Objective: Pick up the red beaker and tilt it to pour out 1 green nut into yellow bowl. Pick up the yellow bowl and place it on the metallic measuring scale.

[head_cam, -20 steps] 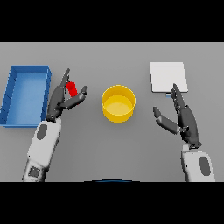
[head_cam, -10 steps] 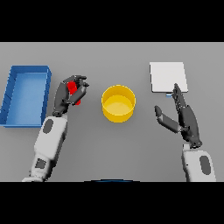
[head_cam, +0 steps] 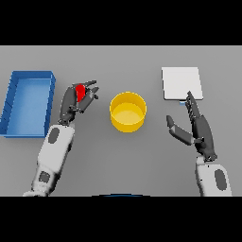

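Right hand [head_cam: 201, 130] is hovering over the near right of the grey worktop [head_cam: 118, 160], fingers straight and close together, thumb out to the left, holding nothing. Its fingertips are pointing toward the far side and reaching over the near edge of the metallic measuring scale [head_cam: 182, 83].

Yellow bowl [head_cam: 128, 111] is sitting upright at the worktop's centre, between the two hands and apart from both. Nothing is lying inside it.

Left hand [head_cam: 75, 101] is curling its fingers and thumb round the red beaker [head_cam: 81, 91], just left of the bowl; only a small red part is showing between the dark fingers.

Blue tray [head_cam: 14, 118] is lying at the far left, left of the left hand, its walls standing up around a blue floor.

Measuring scale is lying flat at the far right as a pale square plate. Worktop is showing plain grey throughout.
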Controlling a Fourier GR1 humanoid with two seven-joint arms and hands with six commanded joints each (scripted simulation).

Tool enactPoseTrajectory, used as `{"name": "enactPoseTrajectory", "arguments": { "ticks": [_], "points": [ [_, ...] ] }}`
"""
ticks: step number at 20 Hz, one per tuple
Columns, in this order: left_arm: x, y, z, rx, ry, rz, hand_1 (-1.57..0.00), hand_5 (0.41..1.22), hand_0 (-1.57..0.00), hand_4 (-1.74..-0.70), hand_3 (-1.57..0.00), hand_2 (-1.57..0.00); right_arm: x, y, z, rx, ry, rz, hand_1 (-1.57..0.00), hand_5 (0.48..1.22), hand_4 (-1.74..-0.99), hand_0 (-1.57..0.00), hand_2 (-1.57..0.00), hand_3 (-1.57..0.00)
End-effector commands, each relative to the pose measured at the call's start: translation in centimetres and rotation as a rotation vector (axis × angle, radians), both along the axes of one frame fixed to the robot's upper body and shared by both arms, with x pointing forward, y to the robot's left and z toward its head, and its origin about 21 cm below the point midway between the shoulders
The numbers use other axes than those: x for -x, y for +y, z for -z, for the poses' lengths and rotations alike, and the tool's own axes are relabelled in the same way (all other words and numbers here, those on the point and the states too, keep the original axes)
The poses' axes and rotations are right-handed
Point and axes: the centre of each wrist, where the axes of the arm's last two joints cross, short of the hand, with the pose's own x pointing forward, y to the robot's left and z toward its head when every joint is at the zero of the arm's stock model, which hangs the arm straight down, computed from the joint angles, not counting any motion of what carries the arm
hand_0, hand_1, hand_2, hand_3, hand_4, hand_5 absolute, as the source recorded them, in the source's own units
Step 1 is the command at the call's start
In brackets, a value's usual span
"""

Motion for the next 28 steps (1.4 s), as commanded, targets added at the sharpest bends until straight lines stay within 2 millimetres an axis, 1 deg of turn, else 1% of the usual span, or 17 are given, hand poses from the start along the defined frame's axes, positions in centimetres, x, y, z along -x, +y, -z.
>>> {"name": "enactPoseTrajectory", "arguments": {
  "ticks": [1,5,6,8,11,12,14,16,17,20,22,25,28],
  "points": [
    [0.1,0.3,0.0,0.002,-0.012,-0.004,-1.52,1.197,-1.52,-1.51,-1.47,-1.51,0.2,0.3,0.1,-0.004,-0.001,-0.003,0.0,0.652,-1.289,0.0,0.0,0.0],
    [-0.2,-0.1,-2.2,0.006,-0.046,0.0,-1.55,1.211,-1.55,-1.5,-1.53,-1.55,-0.2,0.3,0.0,0.008,-0.001,-0.002,0.0,0.662,-1.294,0.0,0.0,0.0],
    [-0.3,0.0,-2.7,-0.017,-0.064,0.008,-1.55,1.213,-1.55,-1.5,-1.54,-1.55,0.2,0.2,0.1,0.011,-0.013,-0.007,0.0,0.664,-1.294,0.0,0.0,0.0],
    [0.0,-0.2,-4.0,-0.074,-0.092,0.03,-1.56,1.216,-1.56,-1.5,-1.55,-1.56,0.1,0.3,0.3,0.018,-0.007,-0.003,0.0,0.664,-1.289,0.0,0.0,0.0],
    [-0.3,-0.7,-6.2,-0.214,-0.098,0.052,-1.57,1.174,-1.57,-1.62,-1.56,-1.56,0.0,0.3,0.1,0.016,-0.015,-0.014,0.0,0.664,-1.277,0.0,0.0,0.0],
    [-0.5,-0.6,-6.6,-0.244,-0.095,0.056,-1.57,1.17,-1.57,-1.62,-1.56,-1.56,0.1,0.1,0.4,0.02,-0.012,-0.017,0.0,0.667,-1.277,0.0,0.0,0.0],
    [-1.0,-0.4,-7.1,-0.284,-0.088,0.064,-1.57,1.158,-1.57,-1.62,-1.56,-1.56,0.0,0.5,0.1,0.006,-0.006,-0.019,0.0,0.675,-1.277,0.0,0.0,0.0],
    [-1.5,0.1,-7.5,-0.318,-0.083,0.068,-1.57,1.14,-1.57,-1.62,-1.56,-1.56,0.1,0.3,0.2,0.021,0.0,-0.012,0.0,0.679,-1.277,0.0,0.0,0.0],
    [-1.7,-0.2,-7.6,-0.348,-0.091,0.087,-1.57,1.131,-1.57,-1.64,-1.56,-1.57,0.1,0.6,0.2,0.021,0.002,-0.017,0.0,0.683,-1.274,0.0,0.0,0.0],
    [-2.2,-0.6,-9.2,-0.556,-0.119,0.144,-1.57,1.124,-1.57,-1.69,-1.57,-1.57,0.1,0.3,0.2,-0.004,0.007,-0.017,0.0,0.688,-1.274,0.0,0.0,0.0],
    [-2.8,-1.8,-10.3,-0.715,-0.16,0.198,-1.57,1.133,-1.57,-1.71,-1.57,-1.57,0.1,0.6,0.0,-0.002,-0.002,-0.012,0.0,0.689,-1.276,0.0,0.0,0.0],
    [-3.2,-3.0,-11.1,-0.945,-0.161,0.275,-1.57,1.16,-1.57,-1.72,-1.57,-1.57,0.6,0.5,-0.1,0.009,-0.019,-0.013,0.0,0.694,-1.287,0.0,0.0,0.0],
    [-3.5,-3.5,-11.7,-1.138,-0.166,0.367,-1.57,1.19,-1.57,-1.73,-1.57,-1.57,0.3,0.6,0.1,0.031,0.003,-0.011,0.0,0.695,-1.29,0.0,0.0,0.0]
  ]
}}
